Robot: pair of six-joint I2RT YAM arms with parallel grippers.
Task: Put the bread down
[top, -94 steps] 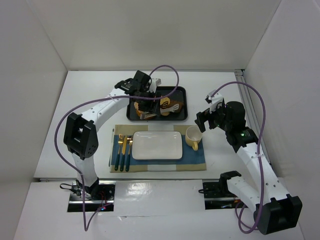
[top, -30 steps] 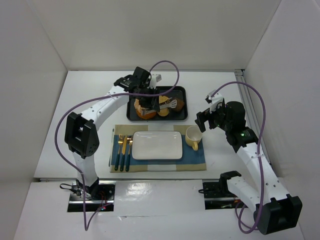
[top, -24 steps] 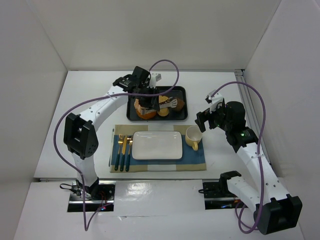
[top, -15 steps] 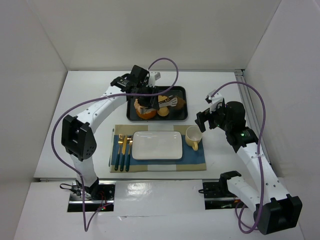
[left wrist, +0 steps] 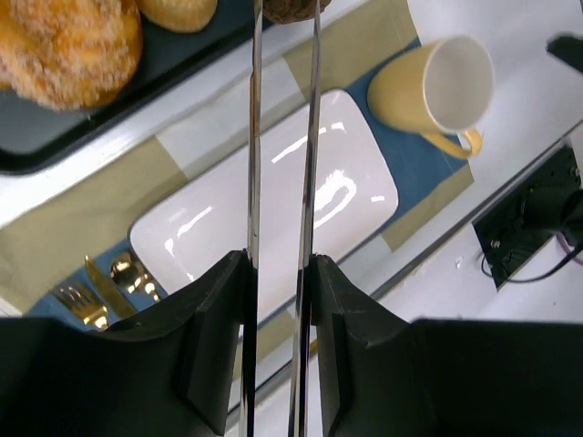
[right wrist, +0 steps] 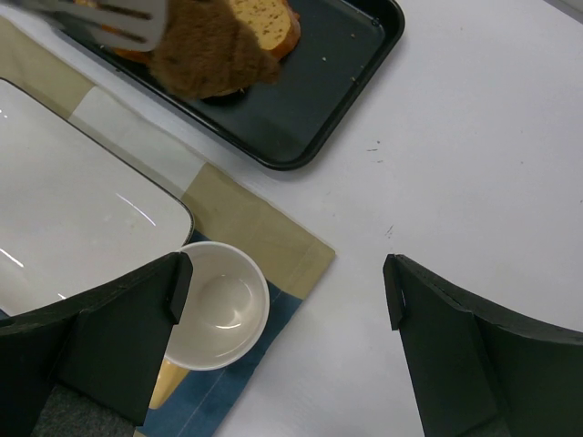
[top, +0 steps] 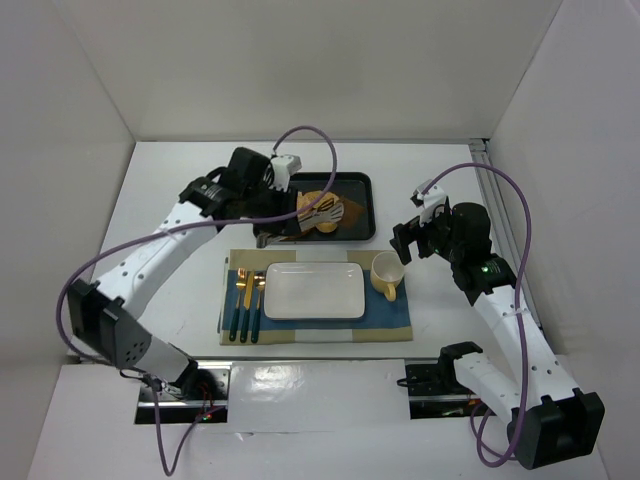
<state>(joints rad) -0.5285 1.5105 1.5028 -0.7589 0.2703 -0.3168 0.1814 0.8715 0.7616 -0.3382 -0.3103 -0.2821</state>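
Left hand clenched on metal tongs, both blades pinched between its fingers. Tongs reach out toward 12 o'clock in the wrist view, and the bread is clamped between their tips. From the right wrist, the bread is a dark brown chunk under the slotted tong head, over the black tray's 6 o'clock rim. Can't tell if it touches the tray.

Top view: tray sits on the tabletop at 12 o'clock of the white plate. The left arm comes in from 9 o'clock, with the tong ends over the tray middle. Orange bun and a small roll lie in the tray, and a tan slice is just beside the bread.

The plate lies on a blue and tan mat. Yellow cup at the plate's 3 o'clock, on the mat, upright. Cutlery at the plate's 9 o'clock.

Right hand released, fingers wide apart, grasping nothing. It hangs just at the cup's 1 o'clock, above the tabletop.
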